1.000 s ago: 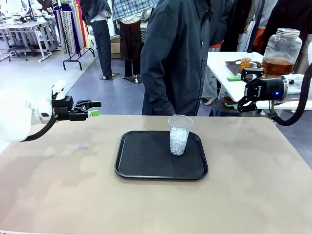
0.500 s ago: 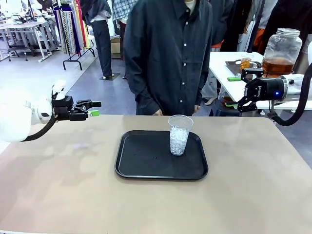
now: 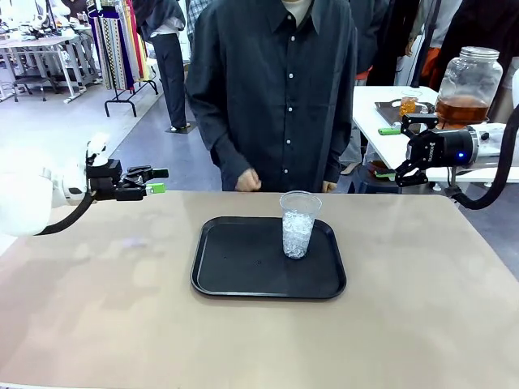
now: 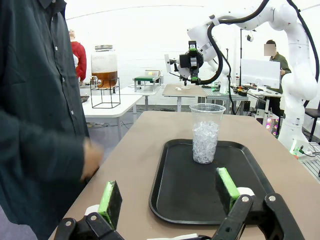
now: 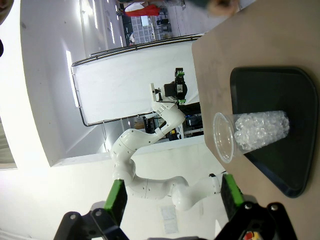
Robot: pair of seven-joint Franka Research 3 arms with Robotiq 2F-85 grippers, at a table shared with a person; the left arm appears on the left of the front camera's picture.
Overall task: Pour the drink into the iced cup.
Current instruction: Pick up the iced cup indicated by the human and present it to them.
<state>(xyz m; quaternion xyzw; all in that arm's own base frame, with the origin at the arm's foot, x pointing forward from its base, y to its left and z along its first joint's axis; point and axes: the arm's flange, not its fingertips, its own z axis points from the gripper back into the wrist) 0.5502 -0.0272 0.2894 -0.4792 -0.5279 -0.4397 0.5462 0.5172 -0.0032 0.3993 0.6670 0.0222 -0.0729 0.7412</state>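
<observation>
Front view: a clear thin plastic cup packed with white ice cubes stands upright on the right rear part of a black rounded plastic tray, midway across the tan table. The left hand hovers over the table's left edge, released and holding nothing. The right hand hangs at far right with its jaws spread and nothing in it. Both are well apart from the cup. A person in a dark buttoned shirt stands at the far edge, with the person's hand curled just above it. Amber-brown liquid sits in a big glass dispenser jar on a white side table behind the right arm; I can't tell if that is the drink to pour. The cup looks light and its wall will likely dent under a squeeze. The ice steadies it but may make the wall wet and slick, so grip it gently round the mid wall, below the rim. Print on the right hand's body is too small to read.

Left wrist view: the left hand has its green pads wide apart. The cup stands ahead on the tray and carries no label.

Right wrist view: the picture is rolled sideways and the right hand is released. The cup stands on the tray, with no readable writing.
</observation>
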